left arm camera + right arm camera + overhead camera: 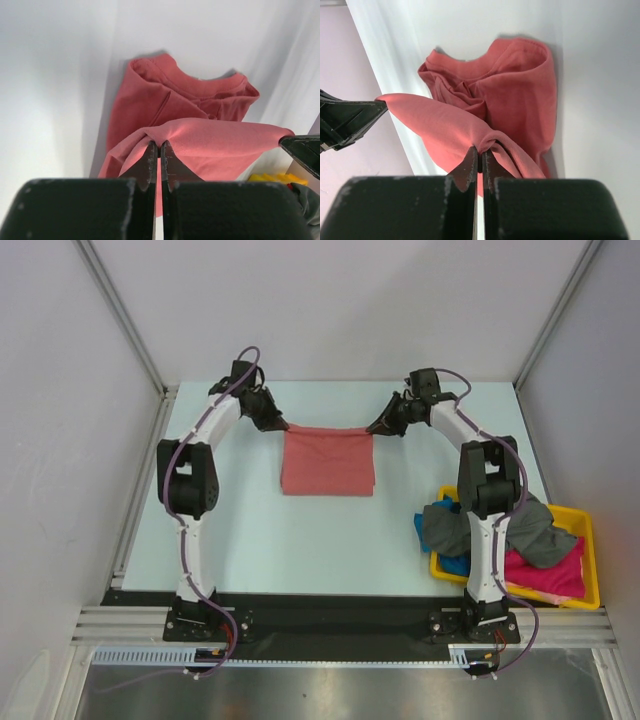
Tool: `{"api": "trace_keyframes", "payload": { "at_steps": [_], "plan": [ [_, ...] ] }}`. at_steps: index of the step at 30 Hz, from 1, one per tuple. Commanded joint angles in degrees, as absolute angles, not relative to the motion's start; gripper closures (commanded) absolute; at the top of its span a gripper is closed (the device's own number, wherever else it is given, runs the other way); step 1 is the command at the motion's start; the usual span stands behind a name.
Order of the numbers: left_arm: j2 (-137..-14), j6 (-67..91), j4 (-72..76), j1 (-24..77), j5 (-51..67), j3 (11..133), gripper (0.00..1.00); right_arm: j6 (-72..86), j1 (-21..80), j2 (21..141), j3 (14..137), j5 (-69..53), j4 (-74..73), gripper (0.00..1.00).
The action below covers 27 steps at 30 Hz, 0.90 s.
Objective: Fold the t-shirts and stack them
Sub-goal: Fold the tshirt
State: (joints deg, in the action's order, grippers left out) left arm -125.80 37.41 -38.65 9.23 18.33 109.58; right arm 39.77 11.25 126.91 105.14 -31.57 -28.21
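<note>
The left gripper (159, 145) has its jaws pressed together on a pinch of the red tee (210, 142), and the cloth bunches right at the tips. The right gripper (480, 150) is clamped the same way on the opposite corner of the same edge. Between the two pinches that edge runs taut and is raised off the table (300, 540). Each wrist view shows the other gripper's dark tip at the far end of the stretched edge.

Past the edge, the rest of the tee rests on the table in loose folds, with the collar farthest from the fingertips. From above it reads as a rough rectangle on the near side of both grippers.

Well apart from the fingers, near and to the right of the right gripper, sits a yellow tray (590, 540) beside the right arm (485, 490). A grey tee (530, 530) spills over its left rim onto the table, with a pink tee (550, 575) under it and a blue tee (452, 565) at the near left corner. In the top view the arm stands in front of this heap and hides part of it.
</note>
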Motion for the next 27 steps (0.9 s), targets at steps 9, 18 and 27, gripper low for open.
{"api": "trace_keyframes", "payload": {
  "at_steps": [9,18,27],
  "plan": [
    [-134.6,36.3,-33.1,7.6,14.6,122.1,0.80,44.0,8.8,138.9,117.2,-32.9,-18.1,0.65],
    [-123.8,32.7,-35.3,7.3,11.2,116.9,0.56,37.7,6.9,140.5,132.4,-31.6,-33.9,0.53],
    [-112.5,45.6,3.1,11.2,34.6,82.5,0.70,44.7,14.1,123.2,94.3,-38.2,-3.8,0.58]
  ]
}}
